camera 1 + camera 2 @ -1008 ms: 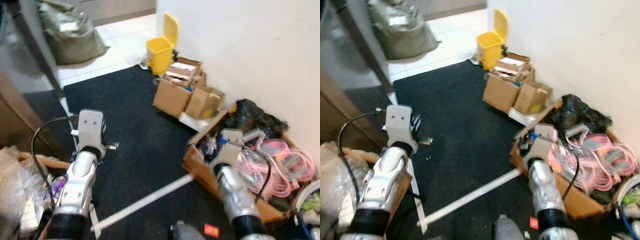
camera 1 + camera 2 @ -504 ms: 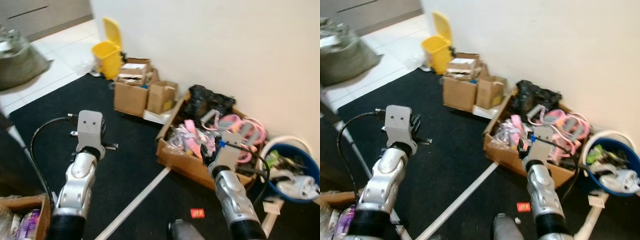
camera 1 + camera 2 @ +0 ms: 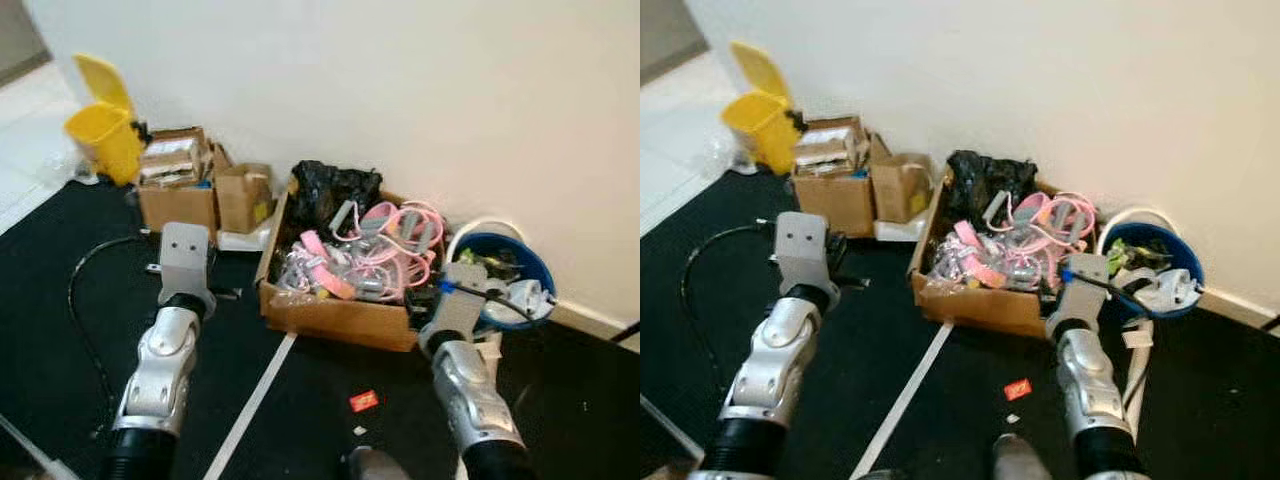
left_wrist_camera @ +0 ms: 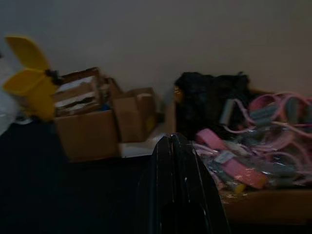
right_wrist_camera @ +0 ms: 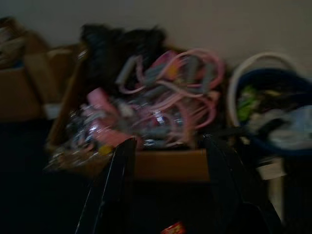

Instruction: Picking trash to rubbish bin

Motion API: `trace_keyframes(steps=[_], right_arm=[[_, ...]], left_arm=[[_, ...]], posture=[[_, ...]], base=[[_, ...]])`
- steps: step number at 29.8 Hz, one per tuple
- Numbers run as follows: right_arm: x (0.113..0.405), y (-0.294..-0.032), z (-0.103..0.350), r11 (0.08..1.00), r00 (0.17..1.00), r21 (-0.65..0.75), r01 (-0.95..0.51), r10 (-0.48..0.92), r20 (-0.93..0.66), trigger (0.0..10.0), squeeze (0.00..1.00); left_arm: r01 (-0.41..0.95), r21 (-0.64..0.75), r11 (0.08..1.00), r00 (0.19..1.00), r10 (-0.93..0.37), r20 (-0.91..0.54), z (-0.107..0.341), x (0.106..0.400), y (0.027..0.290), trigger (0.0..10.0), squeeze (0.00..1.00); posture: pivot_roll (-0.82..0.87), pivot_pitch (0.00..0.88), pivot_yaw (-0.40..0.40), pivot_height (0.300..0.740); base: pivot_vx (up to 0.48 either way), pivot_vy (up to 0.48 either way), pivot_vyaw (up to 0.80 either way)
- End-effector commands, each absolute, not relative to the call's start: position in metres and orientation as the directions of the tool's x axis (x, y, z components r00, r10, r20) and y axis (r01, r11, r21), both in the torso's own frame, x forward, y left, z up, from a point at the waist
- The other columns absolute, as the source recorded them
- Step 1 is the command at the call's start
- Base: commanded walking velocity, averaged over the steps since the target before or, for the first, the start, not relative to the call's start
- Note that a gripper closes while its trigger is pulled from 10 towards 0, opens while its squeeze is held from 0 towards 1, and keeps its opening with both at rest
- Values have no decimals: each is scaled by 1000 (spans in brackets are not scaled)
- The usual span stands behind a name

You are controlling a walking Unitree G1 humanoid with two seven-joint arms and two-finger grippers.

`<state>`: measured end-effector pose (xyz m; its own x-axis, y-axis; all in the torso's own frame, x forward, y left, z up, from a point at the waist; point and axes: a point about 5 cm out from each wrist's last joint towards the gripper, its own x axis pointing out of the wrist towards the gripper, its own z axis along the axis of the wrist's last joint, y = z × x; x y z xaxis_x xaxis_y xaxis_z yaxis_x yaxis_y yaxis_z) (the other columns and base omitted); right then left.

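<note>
Left eye view. The whole picture has swung right since a second ago: the camera turned along the wall, and the things themselves did not move. The yellow bin (image 3: 103, 140), lid up, now sits far left, and a blue basket (image 3: 503, 282) of rubbish has come into view on the right. One red scrap (image 3: 363, 400) lies on the black mat (image 3: 60, 290) between the two arms, near the right one. This is judged the trash to pick, so the turn has brought the target within reach of a search. Counted: one bin, one basket, one large open box (image 3: 335, 318) of pink cords, two small boxes (image 3: 205, 200), three white strips (image 3: 250, 408).

Right eye view. Same scene; the scrap lies just before the right forearm, well apart from the bin.

Left wrist view. The left gripper (image 4: 176, 183) hangs above the mat, its fingers pressed together, holding nothing.

Right wrist view. The right gripper (image 5: 168, 187) has its fingers spread apart, empty, with the scrap low between them.
</note>
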<state>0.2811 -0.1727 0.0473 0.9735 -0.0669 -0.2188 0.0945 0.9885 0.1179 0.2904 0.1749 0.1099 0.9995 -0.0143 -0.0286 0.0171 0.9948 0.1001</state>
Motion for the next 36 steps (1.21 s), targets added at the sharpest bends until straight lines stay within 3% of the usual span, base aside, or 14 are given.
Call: trace_keyframes(steps=[1, 12, 36], right_arm=[[277, -170, 42, 988, 967, 119, 101, -69, -246, 10000, 0], [275, -173, 41, 989, 965, 105, 104, -75, -250, 10000, 0], [270, -174, 39, 988, 962, 102, 114, -84, -259, 10000, 0]], left_arm=[[26, 52, 998, 998, -23, -61, 105, 288, 173, 10000, 0], [12, 19, 1000, 998, -10, -66, 104, 287, 174, 10000, 0], [1, 129, 992, 998, 6, -56, 102, 289, 179, 10000, 0]], posture=[[21, 69, 22, 740], [14, 57, 15, 740], [10, 39, 17, 740]], base=[[0, 0, -800], [0, 0, -800], [0, 0, -800]])
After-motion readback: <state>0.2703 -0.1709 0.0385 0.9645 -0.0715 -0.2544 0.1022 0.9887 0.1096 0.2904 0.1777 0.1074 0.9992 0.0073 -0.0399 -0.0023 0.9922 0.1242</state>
